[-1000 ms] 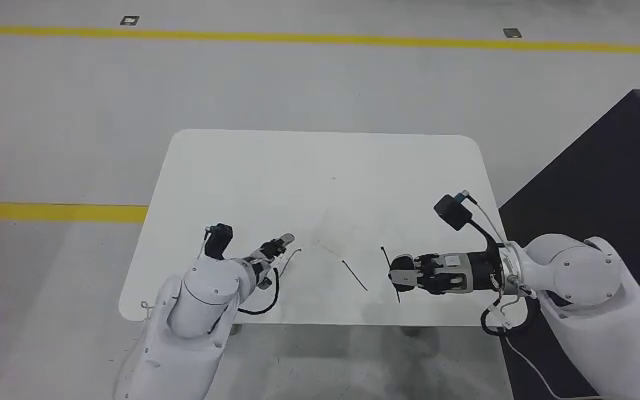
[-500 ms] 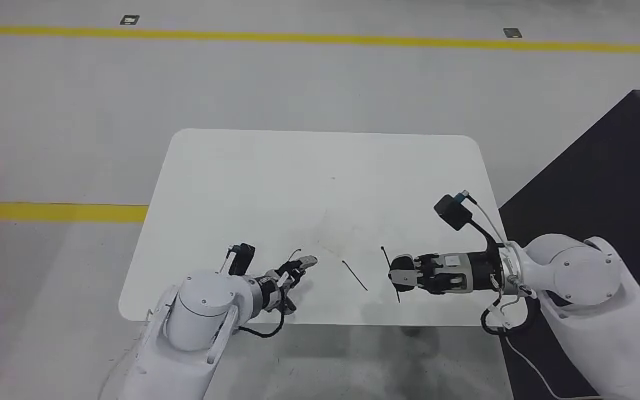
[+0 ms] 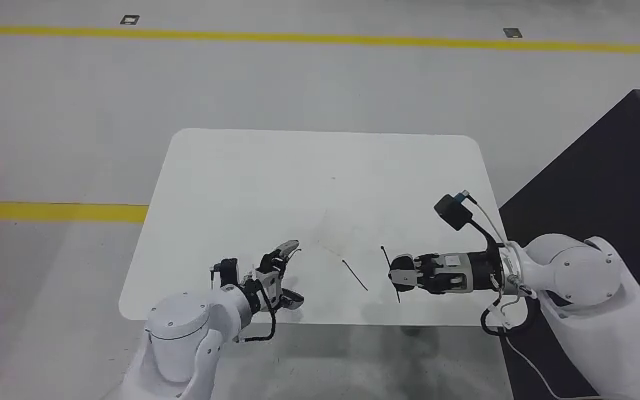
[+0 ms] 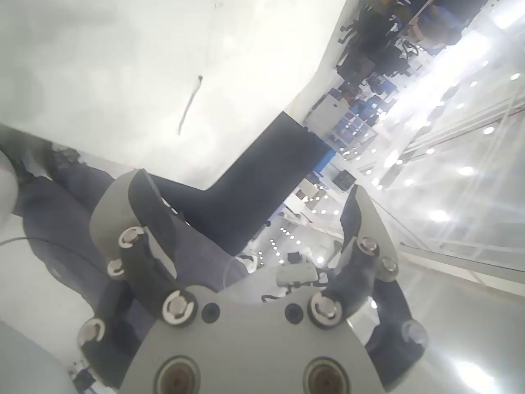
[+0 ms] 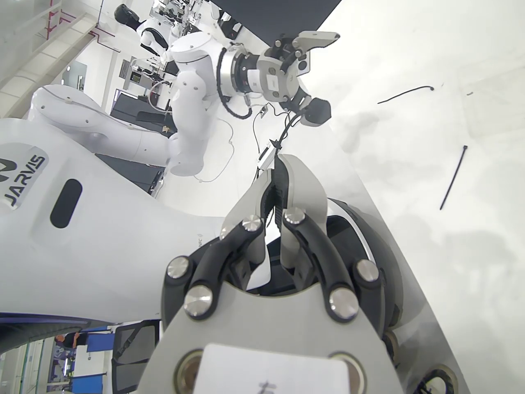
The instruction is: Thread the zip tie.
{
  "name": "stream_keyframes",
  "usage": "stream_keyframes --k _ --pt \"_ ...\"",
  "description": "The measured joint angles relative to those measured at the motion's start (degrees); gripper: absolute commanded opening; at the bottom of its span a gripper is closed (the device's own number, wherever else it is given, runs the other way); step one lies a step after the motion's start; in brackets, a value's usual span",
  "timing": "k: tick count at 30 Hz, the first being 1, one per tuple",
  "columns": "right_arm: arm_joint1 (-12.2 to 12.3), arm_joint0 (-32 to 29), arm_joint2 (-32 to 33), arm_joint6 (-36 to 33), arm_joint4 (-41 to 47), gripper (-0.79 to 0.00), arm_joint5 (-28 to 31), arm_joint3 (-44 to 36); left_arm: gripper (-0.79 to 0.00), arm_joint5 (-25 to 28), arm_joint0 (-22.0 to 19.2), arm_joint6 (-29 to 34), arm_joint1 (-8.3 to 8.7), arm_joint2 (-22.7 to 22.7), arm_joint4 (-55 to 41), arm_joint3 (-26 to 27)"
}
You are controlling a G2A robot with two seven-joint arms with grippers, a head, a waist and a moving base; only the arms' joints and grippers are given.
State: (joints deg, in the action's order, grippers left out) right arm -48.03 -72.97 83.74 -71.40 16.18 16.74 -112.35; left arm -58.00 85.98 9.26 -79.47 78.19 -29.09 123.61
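looking down over the white bench (image 3: 300,170), you see the left arm set low at the lower left of the frame, its forearm angled toward the middle. the left hand (image 3: 291,270) is over the lower left part of the bench, rolled on its side, with its two fingers spread wide and nothing between them. its own wrist camera shows the left hand (image 4: 248,184) with the same wide gap.

the right arm lies nearly level across the lower right of the frame, and the right hand (image 3: 397,272) points toward the left arm. seen from its wrist, the right hand (image 5: 279,166) has its fingers pressed together, and a zip tie is pinched in them.

the loose zip tie (image 3: 354,275) lies flat on the bench between the two hands, nearer the right one, slanting from upper left to lower right. from the left wrist the loose zip tie (image 4: 188,104) sits on the bench ahead of the open fingers, well apart from them.

the second zip tie (image 3: 390,272) lies steeper, just at the tip of the right hand in the top view. the second zip tie (image 5: 453,178) is held in the closed right fingers.

a dark panel (image 3: 600,150) stands at the right edge of the frame.
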Motion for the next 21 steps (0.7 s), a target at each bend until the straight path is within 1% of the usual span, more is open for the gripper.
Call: stream_keyframes --k 2,4,5,7,10,15,16,18,19,21 --pt "0.0 0.0 0.0 0.0 0.0 -0.785 0.0 0.0 0.000 0.0 1.4 -6.0 -0.65 0.5 -5.8 1.0" --pt "0.0 0.0 0.0 0.0 0.0 -0.785 0.0 0.0 0.000 0.0 1.6 -10.2 -0.78 -0.6 -11.7 0.4" --pt "0.0 0.0 0.0 0.0 0.0 -0.785 0.0 0.0 0.000 0.0 1.4 -10.5 -0.63 -1.4 -14.2 -0.3" --pt "0.0 0.0 0.0 0.0 0.0 -0.785 0.0 0.0 0.000 0.0 1.2 -8.0 -0.48 -1.9 -16.8 -0.9" --pt "0.0 0.0 0.0 0.0 0.0 -0.785 0.0 0.0 0.000 0.0 1.2 -6.7 -0.49 -1.8 -15.6 -0.9" --pt "0.0 0.0 0.0 0.0 0.0 -0.785 0.0 0.0 0.000 0.1 1.2 -7.0 -0.50 -1.7 -15.6 -1.0" --pt "0.0 0.0 0.0 0.0 0.0 -0.785 0.0 0.0 0.000 1.0 1.6 -7.9 -0.58 -1.7 -15.7 -1.4" --pt "0.0 0.0 0.0 0.0 0.0 -0.785 0.0 0.0 0.000 3.5 2.6 -11.8 -1.13 -1.6 -17.7 -2.1" --pt "0.0 0.0 0.0 0.0 0.0 -0.785 0.0 0.0 0.000 5.5 3.4 -16.3 -1.82 -1.9 -20.9 -1.9" --pt "0.0 0.0 0.0 0.0 0.0 -0.785 0.0 0.0 0.000 7.8 4.4 -24.7 -3.00 -3.0 -27.4 -0.9"
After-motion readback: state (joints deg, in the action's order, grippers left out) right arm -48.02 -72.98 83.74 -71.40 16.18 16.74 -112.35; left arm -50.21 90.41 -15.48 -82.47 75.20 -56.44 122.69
